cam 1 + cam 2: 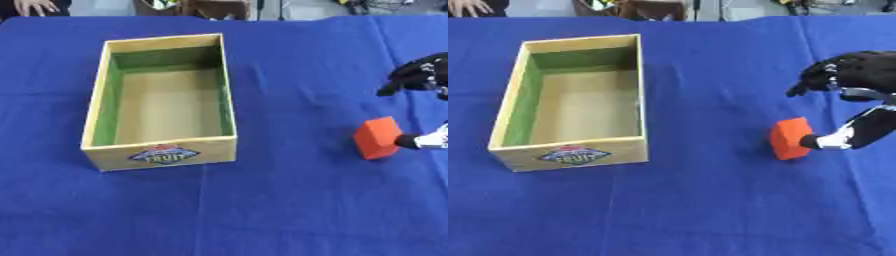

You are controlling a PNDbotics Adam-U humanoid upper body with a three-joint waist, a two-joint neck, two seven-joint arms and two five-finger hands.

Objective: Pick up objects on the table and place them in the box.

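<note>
My right hand (852,75) comes in from the right, fingers curled above the block (790,138) and thumb tip in front of its right side. It isn't gripped; it sits on the blue cloth (710,210) just left of my thumb. Well off to the hand's left is the box (570,150), open-topped. Left hand out of sight.

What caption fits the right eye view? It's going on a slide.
Right hand reaches around an orange block on the blue cloth, beside an empty open box.
</note>
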